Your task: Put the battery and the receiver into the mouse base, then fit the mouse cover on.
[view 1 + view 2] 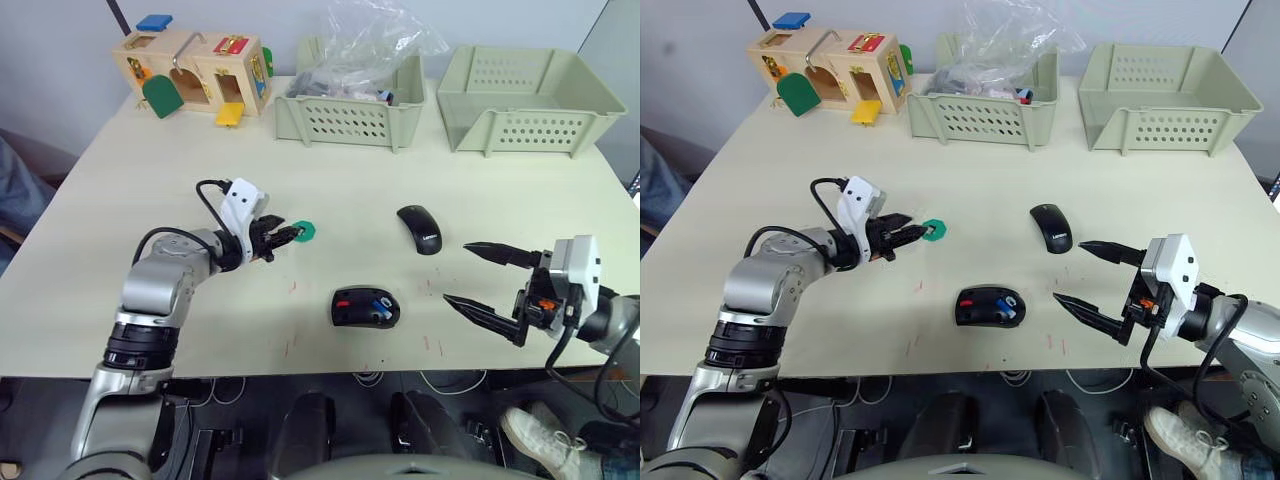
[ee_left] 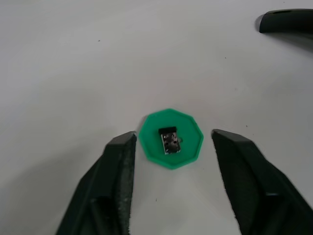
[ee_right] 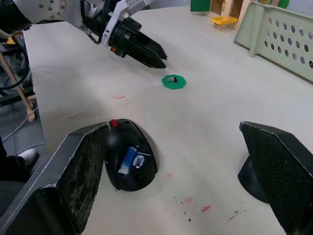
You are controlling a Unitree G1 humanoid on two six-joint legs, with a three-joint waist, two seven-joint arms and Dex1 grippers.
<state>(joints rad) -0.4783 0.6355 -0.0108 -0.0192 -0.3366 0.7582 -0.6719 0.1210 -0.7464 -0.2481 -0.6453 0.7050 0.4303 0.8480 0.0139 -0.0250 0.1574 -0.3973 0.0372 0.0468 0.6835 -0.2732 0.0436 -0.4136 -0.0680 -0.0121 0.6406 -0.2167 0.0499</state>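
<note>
Your left gripper (image 2: 168, 142) is spread, its fingers flanking a green disc (image 1: 306, 231) that carries the small receiver (image 2: 168, 140), left of centre. Your right gripper (image 1: 478, 282) gapes wide at lower right, grasping nothing. Bare table (image 1: 120, 200) surrounds the disc. The mouse base (image 1: 365, 306), battery (image 3: 128, 159) already seated inside, sits low centre near the front edge. The mouse cover (image 1: 418, 228) lies above it, apart. Two bins (image 1: 520, 90) line the far edge.
</note>
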